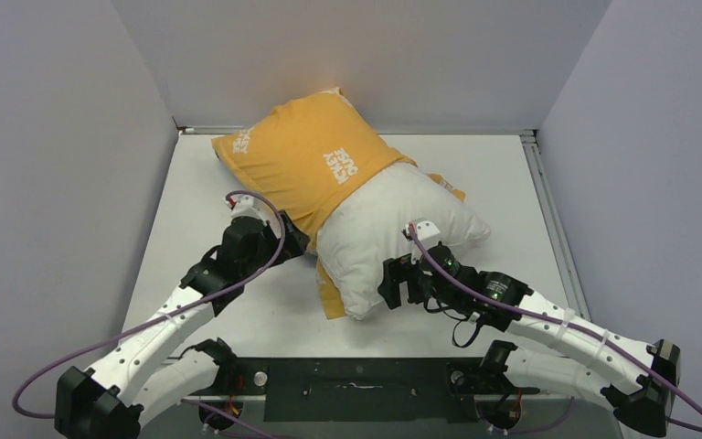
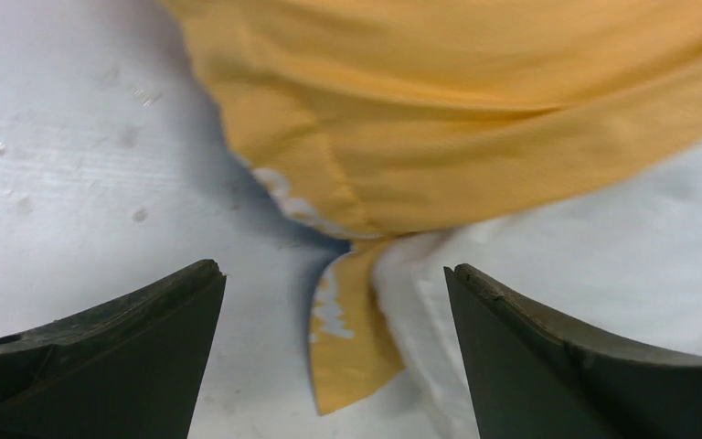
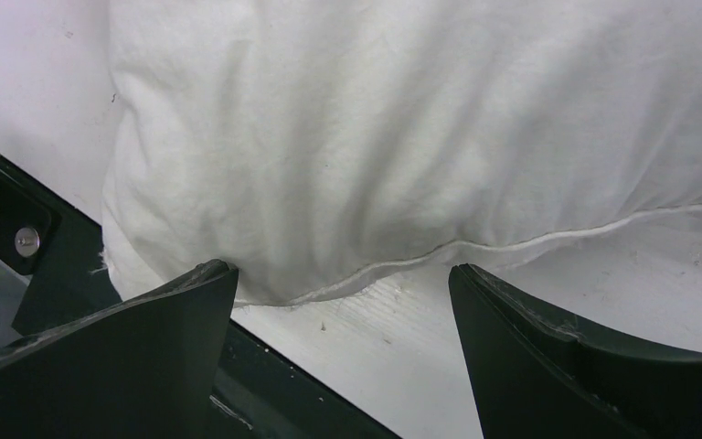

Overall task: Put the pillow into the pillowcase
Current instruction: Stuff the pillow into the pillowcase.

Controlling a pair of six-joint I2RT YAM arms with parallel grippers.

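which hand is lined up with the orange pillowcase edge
The left hand: the orange pillowcase hem and its loose flap lie right in front of it. The right hand faces only the bare white pillow corner.

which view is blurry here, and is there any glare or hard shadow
Left wrist view: the pillowcase looks smeared and soft, with a bluish shadow under its edge on the table. Right wrist view: the pillow is crisp, its wrinkles and seam clear. Top view: soft, even light, no strong glare, only faint shadows beside the pillow.
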